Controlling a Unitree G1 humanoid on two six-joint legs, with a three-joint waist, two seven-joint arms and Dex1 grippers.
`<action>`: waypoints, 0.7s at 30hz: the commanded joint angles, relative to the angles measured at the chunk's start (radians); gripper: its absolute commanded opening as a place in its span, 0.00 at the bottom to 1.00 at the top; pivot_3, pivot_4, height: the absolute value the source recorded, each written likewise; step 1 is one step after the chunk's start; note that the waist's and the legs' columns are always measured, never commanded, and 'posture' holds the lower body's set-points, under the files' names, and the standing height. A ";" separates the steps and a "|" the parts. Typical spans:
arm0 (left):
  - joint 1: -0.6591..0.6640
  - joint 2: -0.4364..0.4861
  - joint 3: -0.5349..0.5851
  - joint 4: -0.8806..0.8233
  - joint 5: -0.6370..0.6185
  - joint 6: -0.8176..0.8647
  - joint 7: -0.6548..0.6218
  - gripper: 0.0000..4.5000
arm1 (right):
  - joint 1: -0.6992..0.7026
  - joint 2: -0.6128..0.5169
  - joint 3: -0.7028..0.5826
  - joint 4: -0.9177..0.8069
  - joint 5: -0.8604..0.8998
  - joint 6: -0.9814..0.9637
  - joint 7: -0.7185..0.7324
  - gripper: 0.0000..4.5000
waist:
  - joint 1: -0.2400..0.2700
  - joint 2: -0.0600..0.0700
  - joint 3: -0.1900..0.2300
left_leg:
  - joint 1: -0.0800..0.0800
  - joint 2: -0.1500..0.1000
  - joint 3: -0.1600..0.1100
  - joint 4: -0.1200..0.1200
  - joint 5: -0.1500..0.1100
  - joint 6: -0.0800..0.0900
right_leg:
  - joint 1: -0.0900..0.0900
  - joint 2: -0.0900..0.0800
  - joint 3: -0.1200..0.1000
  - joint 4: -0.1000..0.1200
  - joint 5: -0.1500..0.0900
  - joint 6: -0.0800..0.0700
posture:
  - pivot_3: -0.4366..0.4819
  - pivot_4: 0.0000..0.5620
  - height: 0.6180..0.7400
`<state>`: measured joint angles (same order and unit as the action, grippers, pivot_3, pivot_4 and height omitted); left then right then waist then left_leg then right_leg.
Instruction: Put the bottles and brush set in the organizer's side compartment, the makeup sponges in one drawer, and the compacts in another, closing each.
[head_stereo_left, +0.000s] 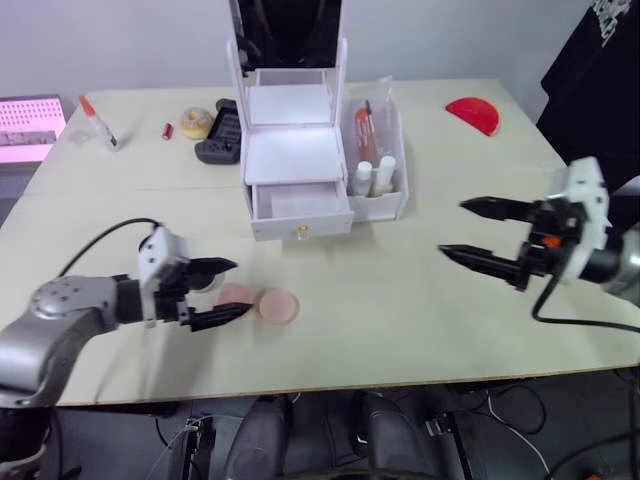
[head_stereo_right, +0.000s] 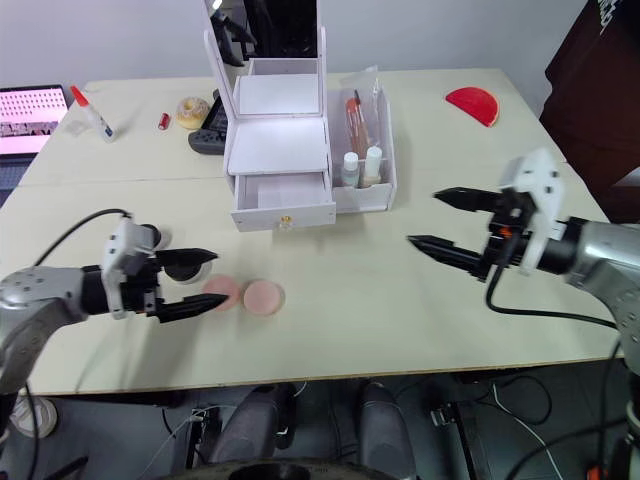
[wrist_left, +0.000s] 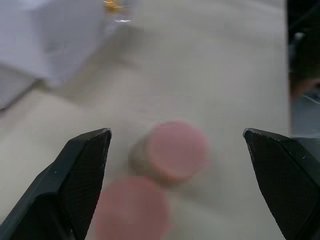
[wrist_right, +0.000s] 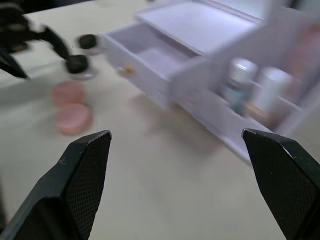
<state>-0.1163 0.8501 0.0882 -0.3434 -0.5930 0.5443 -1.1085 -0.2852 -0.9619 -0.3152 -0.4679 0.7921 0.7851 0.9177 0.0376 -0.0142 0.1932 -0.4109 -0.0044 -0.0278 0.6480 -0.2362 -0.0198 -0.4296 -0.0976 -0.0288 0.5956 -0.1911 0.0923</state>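
Sponges (head_stereo_left: 262, 301) unstowed, side by side on surface (head_stereo_left: 400, 300) just ahead of spread, empty left end effector (head_stereo_left: 222, 291); bottles (head_stereo_left: 373, 175) and brush set (head_stereo_left: 366, 132) already placed in side compartment (head_stereo_left: 395, 150) of organizer (head_stereo_left: 300, 150), lower drawer (head_stereo_left: 300, 205) open and empty. Compacts (wrist_right: 82, 52) blurred in right wrist view, beside left end effector, not yet stowed. Right end effector (head_stereo_left: 478, 233) spread, empty, well right of organizer.

We find the organizer (head_stereo_left: 298, 160) at the table's (head_stereo_left: 400, 330) middle rear, its lower drawer (head_stereo_left: 300, 205) pulled out, bottles (head_stereo_left: 373, 177) and brush set (head_stereo_left: 366, 132) in its side compartment (head_stereo_left: 397, 150). Two makeup sponges (head_stereo_left: 258, 301) lie side by side before it, leftward.
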 joint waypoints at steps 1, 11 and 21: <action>-0.081 -0.015 -0.109 0.064 0.093 -0.100 -0.063 0.99 | -0.088 0.006 0.074 -0.041 0.024 0.024 -0.016 1.00 | 0.003 0.000 0.000 | 0.000 0.000 0.000 0.000 0.000 0.000 | 0.000 0.000 0.000 0.000 0.000 0.000 | 0.48 0.27 0.97; -0.230 -0.097 -0.290 0.289 0.257 -0.274 -0.163 0.99 | -0.212 0.051 0.191 -0.090 0.045 0.107 -0.090 1.00 | -0.001 0.000 0.000 | -0.001 0.000 0.000 0.000 0.000 0.001 | 0.000 0.001 0.000 0.000 0.000 0.000 | 0.48 0.27 0.97; -0.265 -0.139 -0.319 0.388 0.323 -0.323 -0.187 0.99 | -0.290 0.109 0.192 -0.082 0.078 0.109 -0.125 1.00 | -0.003 0.000 0.000 | -0.001 0.000 0.000 0.000 0.000 0.001 | 0.000 0.001 0.000 0.001 0.000 0.000 | 0.48 0.27 0.97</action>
<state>-0.3757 0.7112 -0.2224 0.0593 -0.2726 0.2366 -1.2843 -0.5530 -0.8615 -0.0947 -0.5433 0.8503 0.9102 0.7959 0.0347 -0.0145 0.1934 -0.4116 -0.0044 -0.0281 0.6483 -0.2363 -0.0190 -0.4301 -0.0969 -0.0290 0.5964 -0.1906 0.0921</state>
